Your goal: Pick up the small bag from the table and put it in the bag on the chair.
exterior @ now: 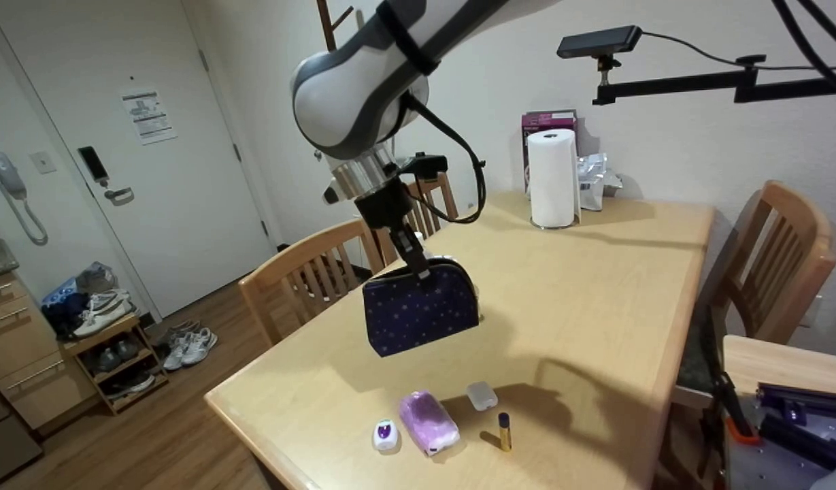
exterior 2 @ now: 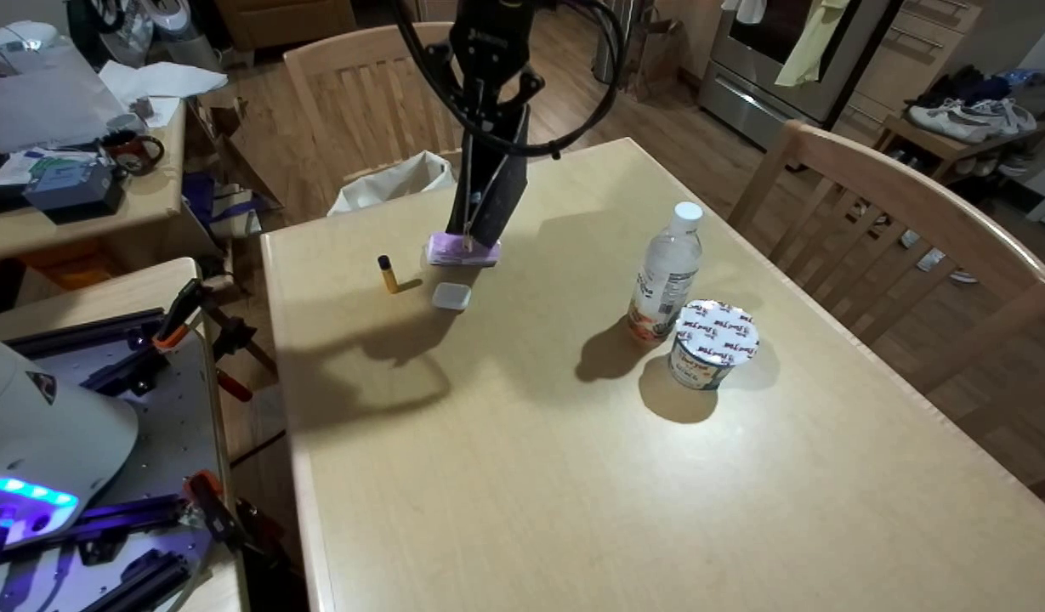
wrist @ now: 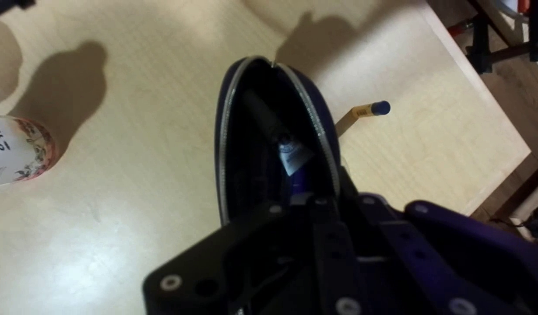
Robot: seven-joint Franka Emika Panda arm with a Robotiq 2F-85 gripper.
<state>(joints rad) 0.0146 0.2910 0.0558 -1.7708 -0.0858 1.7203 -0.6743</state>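
The small bag (exterior: 418,316), a dark navy pouch with small star dots, hangs from my gripper (exterior: 422,273) above the table (exterior: 594,292). It is seen edge-on in an exterior view (exterior 2: 502,191). In the wrist view its zip is open; tubes show inside the pouch (wrist: 220,131). My gripper (wrist: 342,192) is shut on one side wall, one finger inside the opening and one outside. The white cloth bag (exterior 2: 394,183) is on the chair (exterior 2: 373,93) beyond the table's short edge. It shows only in that view, and the table edge hides its lower part.
A purple pack (exterior: 428,422), a white-purple box (exterior: 386,435), a clear small case (exterior: 482,395) and a yellow stick (exterior: 505,432) lie on the table. A bottle (exterior 2: 665,276) and a cup (exterior 2: 711,344) stand there too. A paper roll (exterior: 552,178) stands at the far end.
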